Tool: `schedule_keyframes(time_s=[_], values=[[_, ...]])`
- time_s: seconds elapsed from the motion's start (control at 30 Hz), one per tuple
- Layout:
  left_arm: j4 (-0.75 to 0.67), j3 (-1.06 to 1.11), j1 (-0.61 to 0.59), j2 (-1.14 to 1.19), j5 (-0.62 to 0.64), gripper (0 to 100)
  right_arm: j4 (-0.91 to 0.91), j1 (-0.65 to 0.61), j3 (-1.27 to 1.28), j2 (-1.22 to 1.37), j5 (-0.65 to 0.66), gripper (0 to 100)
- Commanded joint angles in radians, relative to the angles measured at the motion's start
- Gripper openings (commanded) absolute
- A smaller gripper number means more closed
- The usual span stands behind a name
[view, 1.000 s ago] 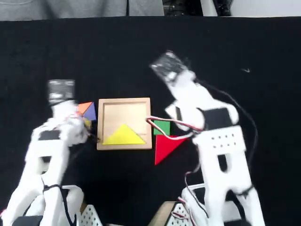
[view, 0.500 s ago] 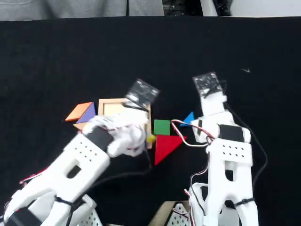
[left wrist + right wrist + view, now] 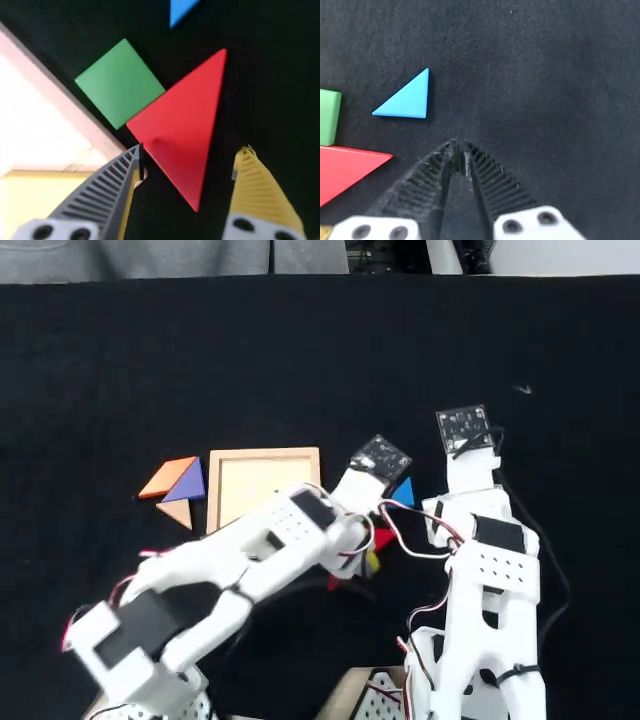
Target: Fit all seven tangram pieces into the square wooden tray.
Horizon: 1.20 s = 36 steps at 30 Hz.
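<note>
Left wrist view: left gripper (image 3: 192, 148) open, empty, over red triangle (image 3: 182, 135), right-angle corner toward tray (image 3: 65, 102); right gripper (image 3: 460, 145) closed.

The high camera looks steeply down from the near side over the whole black table (image 3: 300, 360). Both wrist cameras hang close over the cloth right of the tray (image 3: 265, 451), sharing the red triangle (image 3: 185, 135), green square (image 3: 119, 82) and blue triangle (image 3: 407, 100).

The big triangle (image 3: 185, 135) is red, the square (image 3: 119, 82) green, the small triangle (image 3: 407, 100) blue, the table (image 3: 300, 360) black.
</note>
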Motion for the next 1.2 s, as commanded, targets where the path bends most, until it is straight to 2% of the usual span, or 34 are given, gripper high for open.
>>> schedule_keyframes(time_s=[0.0, 0.23, 0.53, 0.93, 1.03, 1.17], values=[[-0.012, -0.104, -0.045, 0.061, 0.005, 30, -0.018, 0.015, -0.004, -0.022, -0.006, 1.1], [-0.012, -0.105, -0.062, 0.055, 0.003, 35, -0.018, 0.009, -0.002, -0.022, -0.006, 1.1], [-0.015, -0.119, -0.070, 0.091, -0.068, 34, -0.018, 0.009, -0.002, -0.022, -0.005, 1.1], [0.201, -0.427, -0.059, 0.319, -0.068, 34, -0.055, 0.008, 0.028, -0.022, -0.002, 1.1], [0.215, -0.433, -0.033, 0.324, -0.071, 34, -0.058, 0.008, 0.028, -0.022, -0.003, 1.1], [0.215, -0.403, 0.042, 0.324, -0.140, 34, -0.060, 0.009, 0.028, -0.022, -0.005, 1.1]])
